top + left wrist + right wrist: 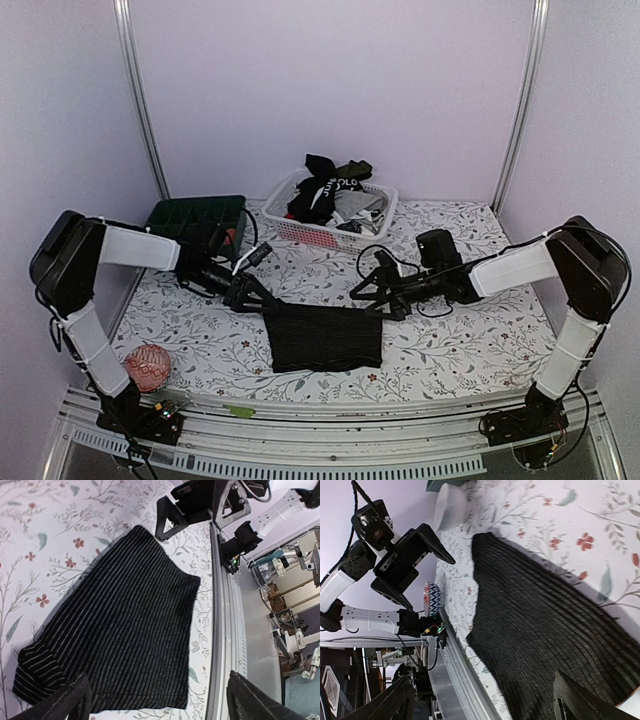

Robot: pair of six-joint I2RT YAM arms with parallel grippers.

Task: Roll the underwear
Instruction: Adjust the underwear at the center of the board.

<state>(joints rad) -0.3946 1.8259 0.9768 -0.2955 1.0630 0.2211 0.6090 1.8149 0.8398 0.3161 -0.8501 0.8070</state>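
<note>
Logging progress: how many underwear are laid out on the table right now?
1. A black ribbed pair lies flat at the near centre of the table. The white basket at the back holds a pile of others, too tangled to count.

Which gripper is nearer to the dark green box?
Left. The left gripper is close to the dark green box, at the back-left corner of the black underwear; the right gripper is at its back-right corner.

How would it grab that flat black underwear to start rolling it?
Probably by its far edge, from above: the black underwear lies flat, so only edges offer a pinch. The left gripper and right gripper, both open, hover near those corners.
</note>
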